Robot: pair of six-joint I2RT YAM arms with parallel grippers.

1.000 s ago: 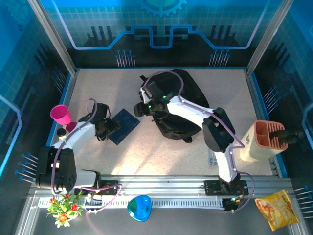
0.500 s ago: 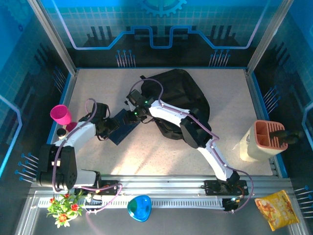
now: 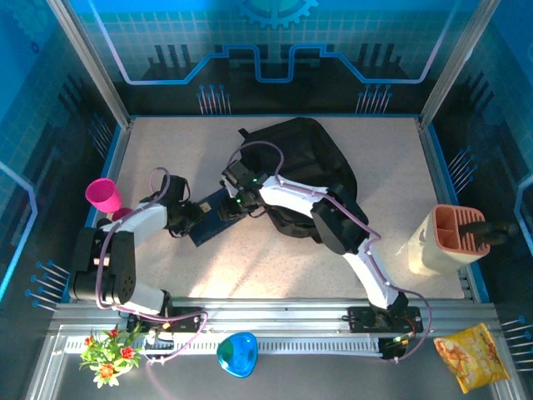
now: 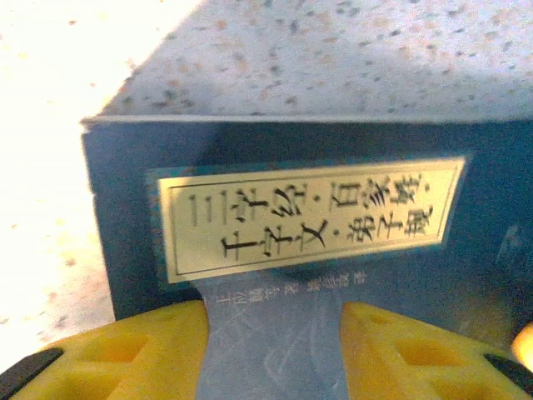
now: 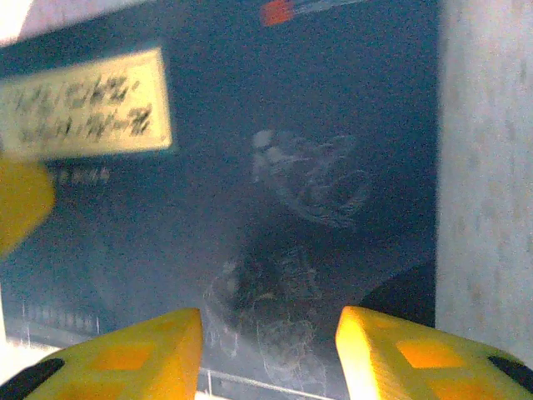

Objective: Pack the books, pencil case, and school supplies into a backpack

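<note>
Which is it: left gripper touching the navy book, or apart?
Cannot tell. Left wrist view: left gripper is open at the navy book; neither contact nor gap shows plainly.

In the top view, the middle of the frame has the left hand [image 3: 191, 215] and right hand [image 3: 234, 206] covering both ends of the navy book [image 3: 208, 227]. The right arm hides the lower left of the backpack [image 3: 312, 154]. The left wrist view cuts the book off at the right and bottom edges, and the faint print under its gold label [image 4: 308, 221] is unreadable. The right wrist view is blurred: the label's characters smear, and a yellow shape [image 5: 21, 204] at the left edge cannot be identified.
</note>
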